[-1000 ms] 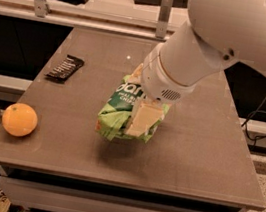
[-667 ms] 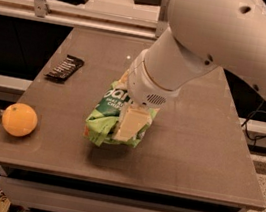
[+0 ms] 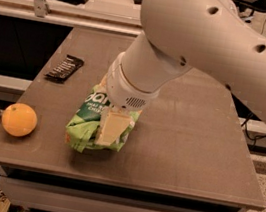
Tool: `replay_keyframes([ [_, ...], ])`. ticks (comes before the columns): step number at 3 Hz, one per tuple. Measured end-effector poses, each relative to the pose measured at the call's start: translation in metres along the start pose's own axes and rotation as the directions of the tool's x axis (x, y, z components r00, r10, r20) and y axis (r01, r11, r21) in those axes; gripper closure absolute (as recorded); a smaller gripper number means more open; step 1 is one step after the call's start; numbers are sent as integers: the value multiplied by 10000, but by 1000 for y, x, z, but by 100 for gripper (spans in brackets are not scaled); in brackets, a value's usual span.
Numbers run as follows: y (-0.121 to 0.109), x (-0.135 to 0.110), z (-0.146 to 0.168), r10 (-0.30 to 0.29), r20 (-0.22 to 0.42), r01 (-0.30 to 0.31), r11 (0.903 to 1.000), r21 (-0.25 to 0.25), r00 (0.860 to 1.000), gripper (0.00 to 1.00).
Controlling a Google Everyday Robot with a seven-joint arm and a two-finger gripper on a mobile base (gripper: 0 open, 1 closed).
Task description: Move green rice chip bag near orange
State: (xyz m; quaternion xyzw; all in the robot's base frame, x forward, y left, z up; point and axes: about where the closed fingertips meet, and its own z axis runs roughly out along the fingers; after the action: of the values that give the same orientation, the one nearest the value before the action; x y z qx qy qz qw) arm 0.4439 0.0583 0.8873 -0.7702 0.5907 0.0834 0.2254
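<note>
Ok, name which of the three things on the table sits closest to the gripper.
The green rice chip bag: the gripper is clamped on it, while the orange and the black bar lie well clear of it.

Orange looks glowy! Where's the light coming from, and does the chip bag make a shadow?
Camera view: the orange is lit from above, darker underneath; the green rice chip bag, held by the gripper at the middle of the table, casts a soft shadow toward the front edge.

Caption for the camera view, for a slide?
The claw grips the green rice chip bag over the table's front middle; orange rests at the left edge, black bar farther back.
</note>
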Motion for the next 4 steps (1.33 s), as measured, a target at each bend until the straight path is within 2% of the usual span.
replay_keyframes([
  [1, 5, -11, 7, -199, -105, 197, 9996, -220, 9997, 100],
  [2, 11, -21, 17, -462, -634, 430, 9978, -507, 9969, 82],
  [4, 12, -24, 15, -518, -680, 488, 9978, -450, 9963, 36],
])
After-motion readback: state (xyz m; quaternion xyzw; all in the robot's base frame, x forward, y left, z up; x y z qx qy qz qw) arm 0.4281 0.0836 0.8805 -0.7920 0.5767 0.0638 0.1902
